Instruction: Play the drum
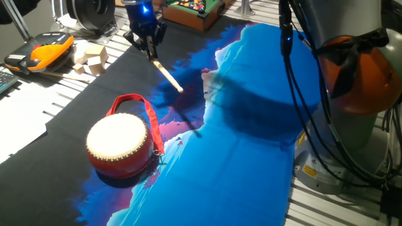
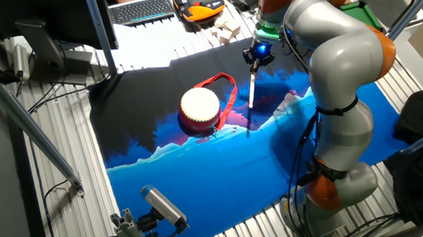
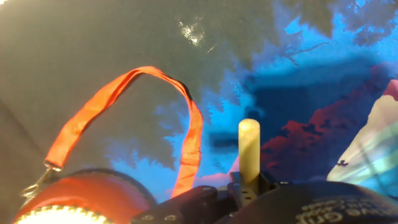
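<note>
A red drum (image 1: pixel 120 146) with cream skin sits lower left on a blue-and-black cloth (image 1: pixel 251 125). Beyond it, upper centre, the gripper (image 1: pixel 148 45) clamps a wooden stick (image 1: pixel 166 75) held above the cloth. All three views show the strap (image 3: pixel 130 118) looping across the cloth beside the stick.

We note dim room light in one fixed view; arm's dark shadow falls across blue cloth (image 1: pixel 251 144). Other fixed view brighter, evenly lit. Small blue lamp glows at gripper (image 2: pixel 254 61). In hand view, we see glare spot on dark cloth, stick (image 3: pixel 249 149) and drum (image 3: pixel 87 202) soft, out of focus.
</note>
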Controlling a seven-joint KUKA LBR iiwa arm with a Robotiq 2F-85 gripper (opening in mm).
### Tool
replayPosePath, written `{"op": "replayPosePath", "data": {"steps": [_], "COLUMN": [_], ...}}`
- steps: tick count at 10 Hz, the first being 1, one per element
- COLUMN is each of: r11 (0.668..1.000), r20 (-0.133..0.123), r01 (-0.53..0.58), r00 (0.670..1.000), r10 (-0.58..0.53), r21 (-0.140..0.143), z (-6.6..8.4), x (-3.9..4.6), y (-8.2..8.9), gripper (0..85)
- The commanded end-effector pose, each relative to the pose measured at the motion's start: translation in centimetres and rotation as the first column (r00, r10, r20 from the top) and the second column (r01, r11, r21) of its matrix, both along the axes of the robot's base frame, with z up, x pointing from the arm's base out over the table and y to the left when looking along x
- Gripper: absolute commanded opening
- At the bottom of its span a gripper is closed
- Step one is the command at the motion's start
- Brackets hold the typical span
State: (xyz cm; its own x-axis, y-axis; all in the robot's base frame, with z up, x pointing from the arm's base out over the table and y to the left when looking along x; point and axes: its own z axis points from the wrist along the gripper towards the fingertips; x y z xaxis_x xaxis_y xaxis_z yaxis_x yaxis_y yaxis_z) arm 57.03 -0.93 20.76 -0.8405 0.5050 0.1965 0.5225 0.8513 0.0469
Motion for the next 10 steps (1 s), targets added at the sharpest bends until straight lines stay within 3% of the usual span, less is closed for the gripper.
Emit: {"op": "replayPosePath", "data": {"steps": [1, 2, 4, 6, 10], "r11": [1.000, 0.998, 0.991, 0.982, 0.957], "r20": [-0.006, -0.007, -0.014, -0.003, 0.001], "r01": [0.013, 0.067, 0.130, 0.186, 0.282], "r00": [1.000, 0.998, 0.991, 0.982, 0.959], "r10": [-0.013, -0.067, -0.130, -0.186, -0.283], "r21": [0.001, 0.012, -0.007, 0.006, 0.068], "z": [0.0, 0.0, 1.0, 0.7, -0.5], "x": [0.01, 0.01, 1.51, 3.17, 5.82], "y": [0.0, 0.0, 2.9, 4.3, 6.9], "gripper": [0.0, 0.0, 0.0, 0.0, 0.0]}}
